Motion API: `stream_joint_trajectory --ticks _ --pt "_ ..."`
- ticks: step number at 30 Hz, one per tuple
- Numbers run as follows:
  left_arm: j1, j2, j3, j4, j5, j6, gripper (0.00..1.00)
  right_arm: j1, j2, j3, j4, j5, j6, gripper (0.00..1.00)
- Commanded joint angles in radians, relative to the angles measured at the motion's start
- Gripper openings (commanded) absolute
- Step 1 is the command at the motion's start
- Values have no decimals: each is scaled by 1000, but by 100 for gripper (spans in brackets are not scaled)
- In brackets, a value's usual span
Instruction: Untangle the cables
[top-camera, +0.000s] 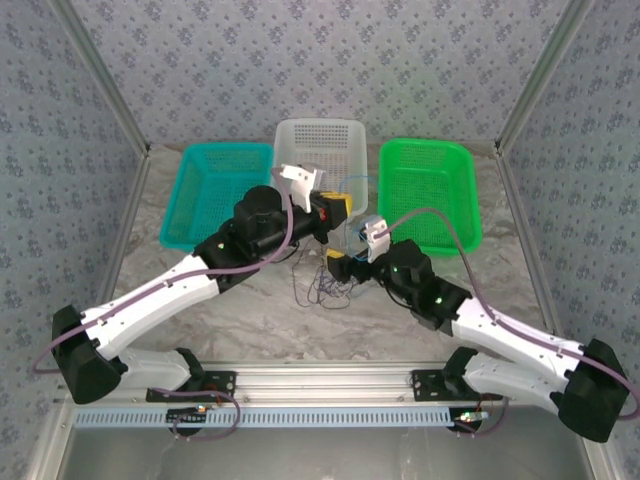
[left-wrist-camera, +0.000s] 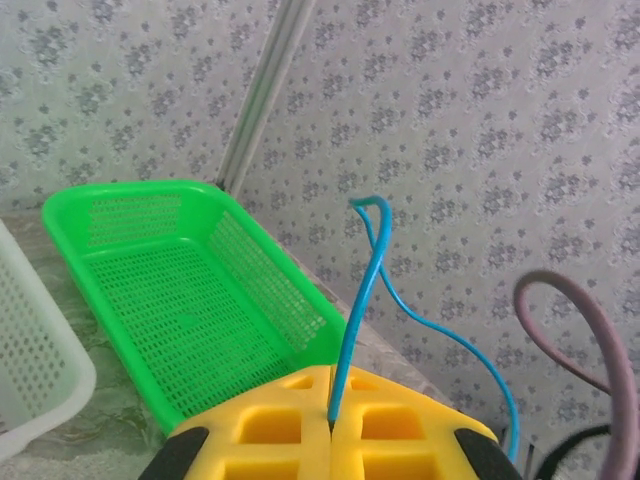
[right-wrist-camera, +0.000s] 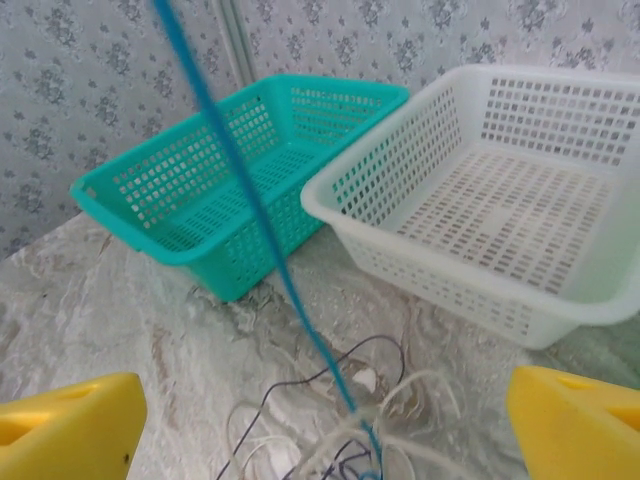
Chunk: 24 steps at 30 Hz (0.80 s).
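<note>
The left claw is shut tight on a blue cable and holds it up from the messy cables on the counter. The right claw hangs wide open above them. I think it should hold the pile down next.

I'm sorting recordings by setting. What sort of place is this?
Probably a staged lab booth: wallpapered panels, a marble-look tabletop, and teal basket, white basket and green basket lined up.
</note>
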Motion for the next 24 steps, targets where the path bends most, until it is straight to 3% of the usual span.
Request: stream_joint_trajectory --ticks 1,7,10,18,24 --pt "-38 6 34 10 36 25 0 -24 74 66 53 16 -50 90" --pt "-44 -11 31 38 51 18 0 -49 201 108 87 -26 -72 72" --pt "-43 -36 51 17 7 54 0 -54 240 108 47 -59 -42 63" --pt "-40 -76 161 -26 -33 166 0 -39 266 -39 50 -70 73 54" --pt "-27 -82 224 -53 -45 201 0 -25 291 -102 22 -63 123 54"
